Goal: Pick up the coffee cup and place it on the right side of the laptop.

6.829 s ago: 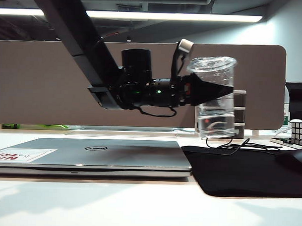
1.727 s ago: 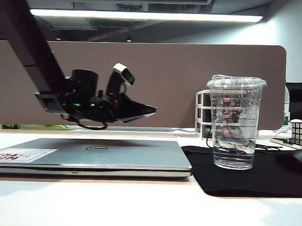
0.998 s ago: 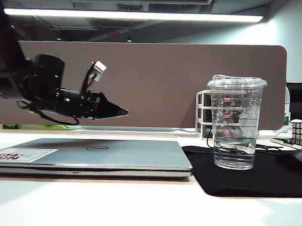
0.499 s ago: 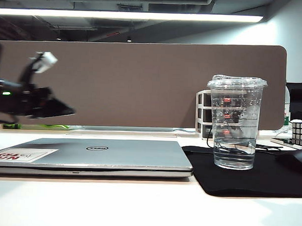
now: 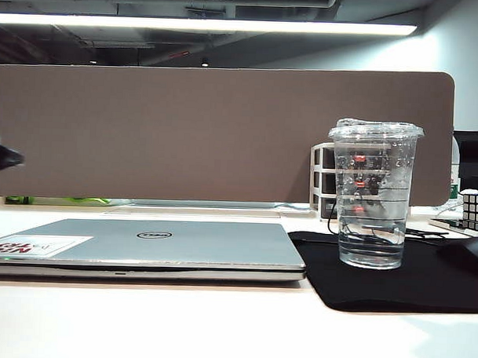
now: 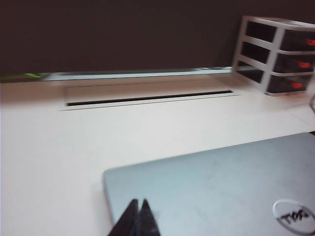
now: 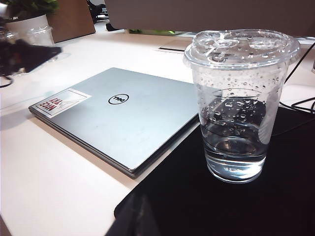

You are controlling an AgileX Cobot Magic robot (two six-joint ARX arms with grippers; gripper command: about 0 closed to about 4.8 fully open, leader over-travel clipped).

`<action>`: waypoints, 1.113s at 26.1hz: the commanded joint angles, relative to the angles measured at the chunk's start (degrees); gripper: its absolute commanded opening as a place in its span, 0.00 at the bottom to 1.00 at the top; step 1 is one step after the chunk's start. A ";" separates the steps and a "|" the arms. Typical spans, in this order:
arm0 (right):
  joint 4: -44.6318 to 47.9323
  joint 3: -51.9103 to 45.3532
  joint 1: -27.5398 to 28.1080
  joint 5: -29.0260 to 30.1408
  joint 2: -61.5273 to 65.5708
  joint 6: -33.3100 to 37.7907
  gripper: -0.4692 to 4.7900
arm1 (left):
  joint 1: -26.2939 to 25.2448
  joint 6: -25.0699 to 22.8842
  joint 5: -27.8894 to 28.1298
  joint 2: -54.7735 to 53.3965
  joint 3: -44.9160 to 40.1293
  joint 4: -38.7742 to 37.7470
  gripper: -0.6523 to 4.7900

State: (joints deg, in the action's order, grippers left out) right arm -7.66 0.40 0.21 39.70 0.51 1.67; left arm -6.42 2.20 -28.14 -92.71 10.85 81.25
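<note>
- A round "Dell" logo (image 5: 152, 235) was seen on the lid of the silver-grey laptop (image 5: 166, 245), and a white-and-red sticker (image 5: 34, 246) at its corner; the letters could not be read.
- The clear lidded coffee cup (image 5: 372, 195), holding some clear liquid, was placed upright on the black mouse mat (image 5: 392, 282), just right of the laptop.
- The left tool (image 6: 137, 222) was clenched, empty, over the laptop's corner.
- The right tool (image 7: 135, 216) was near the mat's edge; it was shut, empty.

Left gripper (image 6: 139, 216) shows in its own wrist view with both dark fingertips pressed together into a single point, nothing between them, aimed level and forward. From the exterior camera only its black tip (image 5: 6, 157) pokes in at the far left edge. Right gripper (image 7: 135, 219) is a dark shape low in its wrist view, jaws shut, empty
</note>
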 commanded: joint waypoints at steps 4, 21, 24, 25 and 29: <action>0.39 -0.37 -0.02 0.92 0.04 -0.17 0.09 | 0.02 1.81 3.67 7.74 -10.51 -0.20 0.11; 0.48 -0.37 0.00 0.68 -0.22 0.24 0.09 | 1.70 3.65 7.21 40.06 -10.47 -28.96 0.11; 0.57 -0.37 0.02 -0.55 -0.26 0.22 0.09 | 1.70 2.34 8.83 47.95 -10.45 -35.63 0.11; 0.59 -0.37 0.02 -0.96 -0.26 0.22 0.09 | 1.68 1.97 9.09 50.21 -10.45 -37.42 0.11; 1.05 -0.37 0.02 -5.49 -0.31 -0.17 0.09 | 1.70 0.13 10.54 62.31 -10.45 -51.06 0.11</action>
State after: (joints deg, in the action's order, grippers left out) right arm -7.64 0.40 0.21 36.86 0.25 1.87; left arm -4.73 3.55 -18.74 -32.23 0.30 34.81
